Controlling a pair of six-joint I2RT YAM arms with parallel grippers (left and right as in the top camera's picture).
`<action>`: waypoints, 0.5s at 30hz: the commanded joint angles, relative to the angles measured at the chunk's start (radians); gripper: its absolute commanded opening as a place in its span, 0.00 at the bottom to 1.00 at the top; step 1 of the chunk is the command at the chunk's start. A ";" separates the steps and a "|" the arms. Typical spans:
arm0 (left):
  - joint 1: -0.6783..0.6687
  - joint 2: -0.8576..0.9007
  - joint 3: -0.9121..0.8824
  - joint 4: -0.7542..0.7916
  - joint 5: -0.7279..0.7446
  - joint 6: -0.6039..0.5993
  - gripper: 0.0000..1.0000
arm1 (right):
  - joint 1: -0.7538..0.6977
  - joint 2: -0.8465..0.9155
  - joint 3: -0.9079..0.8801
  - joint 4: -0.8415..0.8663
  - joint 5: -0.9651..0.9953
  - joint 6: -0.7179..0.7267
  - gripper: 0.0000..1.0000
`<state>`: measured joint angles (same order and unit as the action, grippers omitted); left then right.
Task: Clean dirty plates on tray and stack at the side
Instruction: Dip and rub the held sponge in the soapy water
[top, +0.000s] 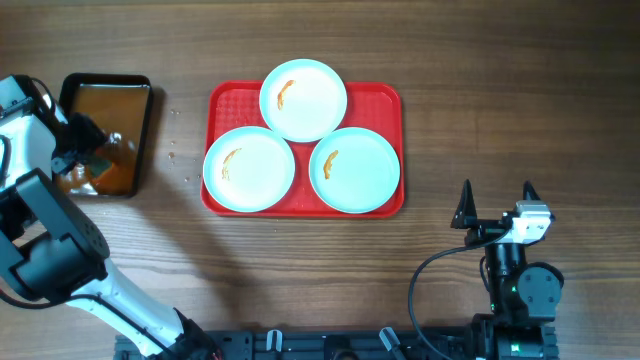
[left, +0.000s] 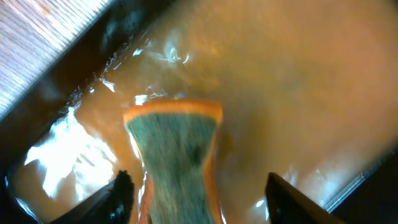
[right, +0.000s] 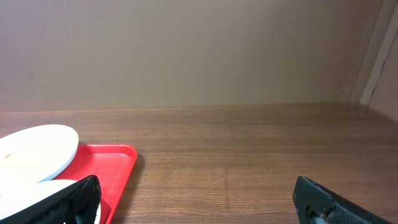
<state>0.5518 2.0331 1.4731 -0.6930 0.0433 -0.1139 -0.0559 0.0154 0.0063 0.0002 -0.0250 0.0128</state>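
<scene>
**Nothing cleaned yet: sponge in the pan**

Three plates (top: 303, 100) (top: 249, 169) (top: 354, 169) lie on the red tray (top: 228, 100), well to the right of the left claw (left: 199, 183) and ahead-left of the right claw (top: 497, 190). Each is white and shallow with an orange smear (top: 285, 93). None stacked aside.

Left claw is over the black pan (top: 105, 78), jaws spread. A green-and-orange sponge (left: 174, 149) sits between them in brown water (left: 298, 93), not pinched. Right claw gapes wide, empty.

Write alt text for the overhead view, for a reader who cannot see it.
A red tray on a wooden table holds three white plates, each with an orange smear. The left end effector hangs over a black pan of brown water at far left; the right end effector stands open at lower right, apart from the tray.
</scene>
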 joint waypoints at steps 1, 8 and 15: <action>0.001 0.006 -0.002 -0.071 0.042 0.002 0.61 | -0.004 -0.005 -0.001 0.003 -0.009 -0.010 1.00; 0.001 0.026 -0.058 -0.074 0.041 0.002 0.04 | -0.004 -0.005 -0.001 0.003 -0.009 -0.010 1.00; 0.001 0.026 -0.058 -0.071 0.026 0.002 0.28 | -0.004 -0.005 -0.001 0.003 -0.009 -0.010 1.00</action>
<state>0.5526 2.0365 1.4296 -0.7658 0.0692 -0.1131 -0.0559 0.0154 0.0063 0.0002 -0.0250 0.0128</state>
